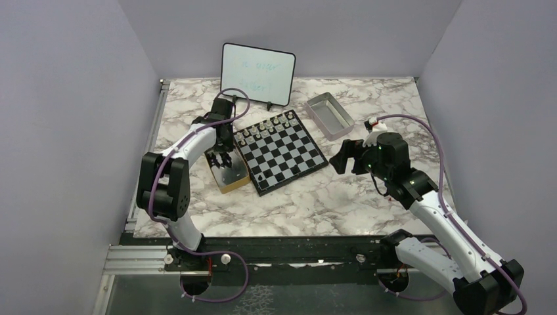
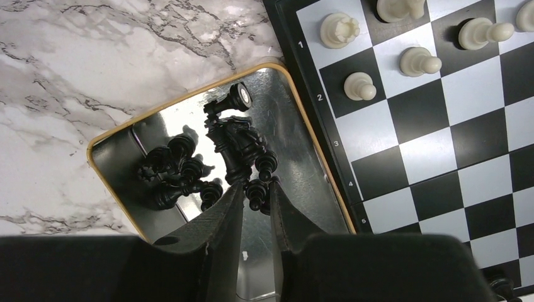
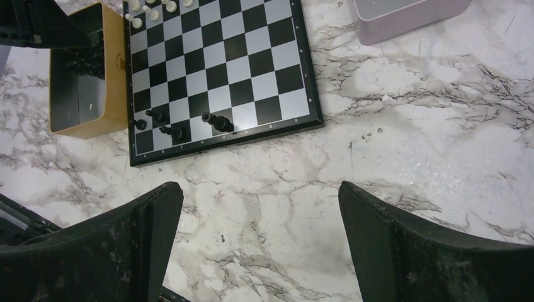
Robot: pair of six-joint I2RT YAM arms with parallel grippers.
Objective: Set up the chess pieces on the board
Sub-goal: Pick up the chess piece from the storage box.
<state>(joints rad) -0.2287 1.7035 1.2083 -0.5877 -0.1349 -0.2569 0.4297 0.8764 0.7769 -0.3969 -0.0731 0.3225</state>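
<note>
Nearest me the right gripper (image 3: 258,189) hangs over bare table, its two dark fingers spread wide with nothing between them. Just beyond it lies the small square chessboard (image 1: 282,154), black and white checks inside a black rim, set at a slant. The tiny black chess pieces (image 3: 214,121) are glossy and slim, each smaller than one square. Four stand on the board's near rows, three clustered at the corner beside the box and a fourth a few squares along the same edge. The rest lie in a tangled heap inside a tan metal box with a shiny inside, just beside the board's left edge, too jumbled to count. The left gripper (image 2: 255,189) reaches down into that box, its fingers drawn almost together about one small black pawn; whether they actually clamp it I cannot tell. Pale cream chess pieces (image 2: 360,87) stand in two rows along the board's far side, too small from above to count.

The table (image 1: 328,203) is white marble-patterned with grey veins; plain lilac-grey walls (image 1: 66,98) close it on three sides. Past the board sits one grey metal tray (image 1: 330,115); at the far edge one whiteboard (image 1: 258,73) stands propped upright, its faint writing unreadable. In all there are two arms, one board, one box, one tray and one whiteboard.
</note>
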